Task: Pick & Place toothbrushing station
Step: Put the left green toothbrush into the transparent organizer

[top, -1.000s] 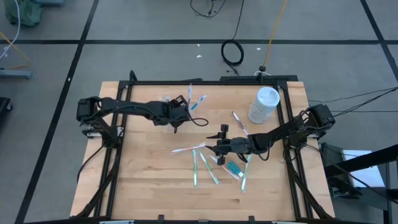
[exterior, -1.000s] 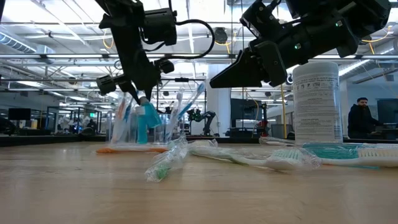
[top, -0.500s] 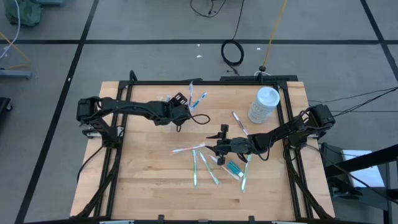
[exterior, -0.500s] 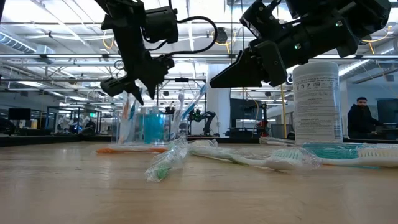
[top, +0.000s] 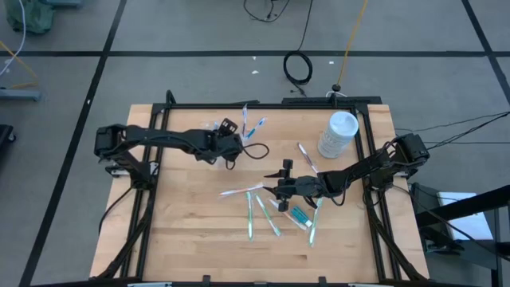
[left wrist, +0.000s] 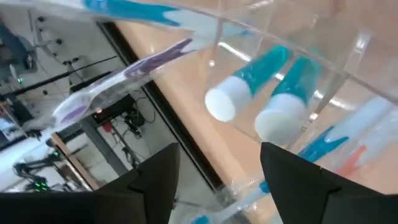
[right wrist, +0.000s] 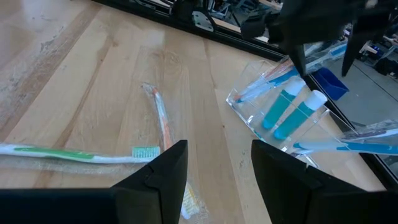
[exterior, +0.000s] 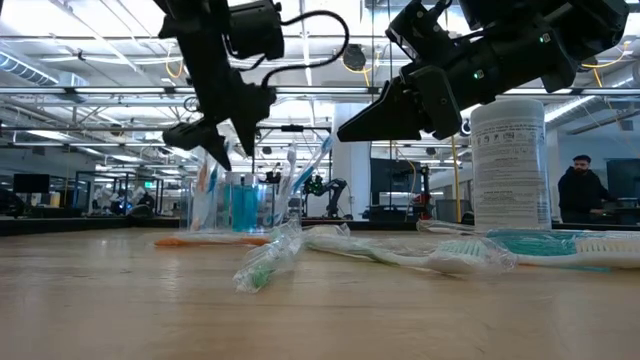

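Note:
A clear plastic cup point(left wrist: 323, 68) stands at the table's far middle with two teal tubes point(left wrist: 252, 81) and a few toothbrushes point(exterior: 305, 165) upright in it. My left gripper point(top: 233, 140) hovers just above and beside the cup point(exterior: 240, 205), open, with nothing between its fingers point(left wrist: 155, 180). Several wrapped toothbrushes point(top: 253, 209) and one teal tube point(top: 299, 215) lie flat on the wood at the table's middle. My right gripper point(top: 277, 182) hangs open above these, holding nothing.
A tall white lidded container point(top: 338, 134) stands at the far right of the table. An orange-handled toothbrush point(right wrist: 161, 121) lies on the wood beside the cup point(right wrist: 280, 115). A black frame point(top: 263, 104) borders the table. A person point(exterior: 580, 195) stands far off in the room.
My left gripper has opened and rolled about its wrist while staying over the cup. The teal tube it held has dropped into the cup and now stands there beside the other tube.

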Robot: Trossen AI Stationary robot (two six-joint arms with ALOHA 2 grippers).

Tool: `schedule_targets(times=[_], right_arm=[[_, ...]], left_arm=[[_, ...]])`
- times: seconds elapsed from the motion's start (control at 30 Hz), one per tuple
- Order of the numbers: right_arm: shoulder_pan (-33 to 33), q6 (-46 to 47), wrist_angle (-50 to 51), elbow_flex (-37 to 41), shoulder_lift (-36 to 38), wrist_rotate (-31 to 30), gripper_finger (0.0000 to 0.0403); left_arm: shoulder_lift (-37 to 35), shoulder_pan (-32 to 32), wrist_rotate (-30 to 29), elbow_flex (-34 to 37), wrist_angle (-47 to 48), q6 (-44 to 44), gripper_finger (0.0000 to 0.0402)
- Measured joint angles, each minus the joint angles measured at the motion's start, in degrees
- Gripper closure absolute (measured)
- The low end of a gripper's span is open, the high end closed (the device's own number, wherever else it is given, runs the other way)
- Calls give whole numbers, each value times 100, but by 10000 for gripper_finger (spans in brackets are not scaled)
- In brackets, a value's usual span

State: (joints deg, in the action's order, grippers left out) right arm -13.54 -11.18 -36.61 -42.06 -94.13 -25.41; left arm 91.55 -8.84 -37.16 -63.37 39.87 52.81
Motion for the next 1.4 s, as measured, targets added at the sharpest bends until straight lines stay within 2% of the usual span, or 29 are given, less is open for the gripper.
schedule_targets(times=[0.2, 0.3, 0.4, 0.57, 0.73, 0.87, 1.0, 1.13, 1.2, 1.27, 1.33, 1.4], right_arm=[[0, 2, -61, 0, 0, 0, 234], [4, 145, -257, 0, -2, 0, 234], [4, 504, -306, -7, -2, -1, 234], [4, 888, -303, -7, -2, -3, 234], [4, 1285, -238, -7, -22, -2, 225], [4, 1593, 4, -5, -24, -2, 220], [4, 1892, 232, -4, -24, -2, 224], [4, 2077, 357, -4, -24, 0, 230], [4, 2083, 365, -4, -24, 0, 231], [4, 2083, 382, -4, -22, 0, 231], [4, 2081, 386, -4, -22, 0, 231], [4, 2036, 388, -4, -22, -2, 231]], left_arm=[[-642, 98, 19, 0, 40, -740, 172], [-1106, 205, 204, 0, 63, -1588, 172], [-1674, 263, 672, 0, 116, -2761, 172], [-2619, 231, 1840, -7, 526, -4519, 172], [-3357, 273, 2534, 13, 1089, -5703, 172], [-3678, 528, 2887, 301, 858, -6455, 172], [-3726, 982, 3413, 972, -65, -6721, 172], [-3603, 1471, 3608, 1954, -2087, -6959, 172], [-3334, 1664, 3541, 2410, -3202, -6943, 172], [-2983, 1787, 3487, 2701, -3902, -6770, 172], [-2479, 1830, 3386, 2727, -4415, -6733, 172], [-1952, 1805, 3327, 2647, -4446, -6882, 172]])
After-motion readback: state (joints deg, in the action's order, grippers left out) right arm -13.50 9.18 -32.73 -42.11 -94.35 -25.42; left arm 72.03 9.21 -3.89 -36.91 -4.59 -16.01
